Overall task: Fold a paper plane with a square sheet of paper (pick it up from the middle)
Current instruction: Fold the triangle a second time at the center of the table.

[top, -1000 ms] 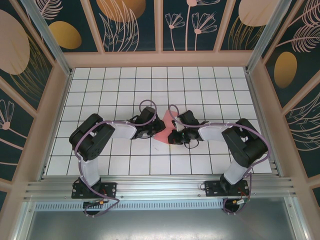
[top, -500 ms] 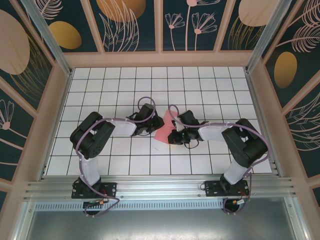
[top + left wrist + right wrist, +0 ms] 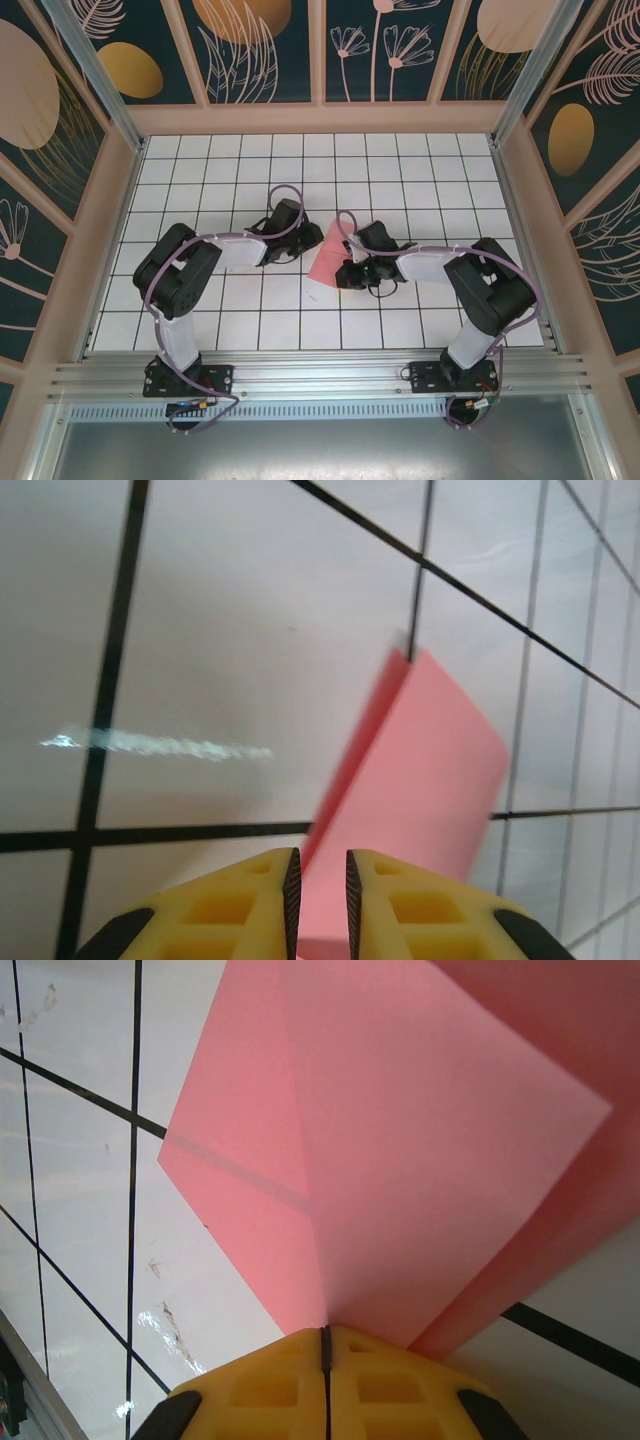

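The square sheet of paper (image 3: 324,256) is salmon pink and folded, with creases and one flap standing up off the tiles. My right gripper (image 3: 345,271) is shut on its near edge; in the right wrist view the jaws (image 3: 323,1334) meet at a crease of the paper (image 3: 420,1140). My left gripper (image 3: 302,244) sits just left of the sheet. In the left wrist view its jaws (image 3: 319,868) stand a narrow gap apart, with the paper (image 3: 430,770) ahead of the tips and nothing pinched between them.
The white gridded table (image 3: 200,180) is walled by a wooden frame (image 3: 320,118) at the back and sides. An aluminium rail (image 3: 320,375) carrying both arm bases runs along the near edge.
My left gripper has drawn back to the left and slightly away from the paper, uncovering more of the pink sheet. The right gripper keeps its hold in place.
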Tool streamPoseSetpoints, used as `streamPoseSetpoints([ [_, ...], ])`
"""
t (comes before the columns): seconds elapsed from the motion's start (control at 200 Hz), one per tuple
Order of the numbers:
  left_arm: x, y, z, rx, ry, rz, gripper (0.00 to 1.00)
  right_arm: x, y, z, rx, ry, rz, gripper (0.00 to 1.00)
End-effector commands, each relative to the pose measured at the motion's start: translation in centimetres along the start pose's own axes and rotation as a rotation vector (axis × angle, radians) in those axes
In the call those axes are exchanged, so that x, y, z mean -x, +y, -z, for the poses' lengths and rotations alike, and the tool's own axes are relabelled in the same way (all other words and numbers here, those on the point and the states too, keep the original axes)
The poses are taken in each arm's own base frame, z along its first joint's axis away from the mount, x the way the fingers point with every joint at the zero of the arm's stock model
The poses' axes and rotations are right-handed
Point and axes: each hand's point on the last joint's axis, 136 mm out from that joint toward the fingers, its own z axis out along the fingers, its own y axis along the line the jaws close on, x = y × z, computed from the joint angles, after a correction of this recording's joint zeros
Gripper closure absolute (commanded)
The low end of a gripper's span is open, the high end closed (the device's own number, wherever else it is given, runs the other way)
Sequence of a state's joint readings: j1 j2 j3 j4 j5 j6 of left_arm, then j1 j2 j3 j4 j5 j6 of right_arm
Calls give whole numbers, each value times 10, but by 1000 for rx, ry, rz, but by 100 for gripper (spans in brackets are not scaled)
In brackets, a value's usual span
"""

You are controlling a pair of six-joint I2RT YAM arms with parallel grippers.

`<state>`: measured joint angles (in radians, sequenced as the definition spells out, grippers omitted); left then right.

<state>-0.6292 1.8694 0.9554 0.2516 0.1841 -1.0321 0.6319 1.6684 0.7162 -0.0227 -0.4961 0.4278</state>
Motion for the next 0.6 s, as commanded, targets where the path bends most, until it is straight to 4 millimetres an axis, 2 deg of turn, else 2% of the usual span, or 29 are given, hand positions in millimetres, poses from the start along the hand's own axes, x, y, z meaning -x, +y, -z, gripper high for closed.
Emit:
streamPoseSetpoints([
  [0.0,-16,-32,12,-167,69,-44,81,-24,-23,0,-96,70,-35,92],
  [0.125,-36,-43,13,-275,137,-33,85,-10,-10,4,-59,34,-20,92],
  [0.325,-54,-34,4,-320,190,14,87,0,0,6,-30,19,-12,91],
  [0.415,-57,-22,-5,-279,197,30,87,4,5,10,-15,5,-9,91],
  [0.595,-60,4,-15,-175,193,58,87,19,29,21,61,-33,8,87],
])
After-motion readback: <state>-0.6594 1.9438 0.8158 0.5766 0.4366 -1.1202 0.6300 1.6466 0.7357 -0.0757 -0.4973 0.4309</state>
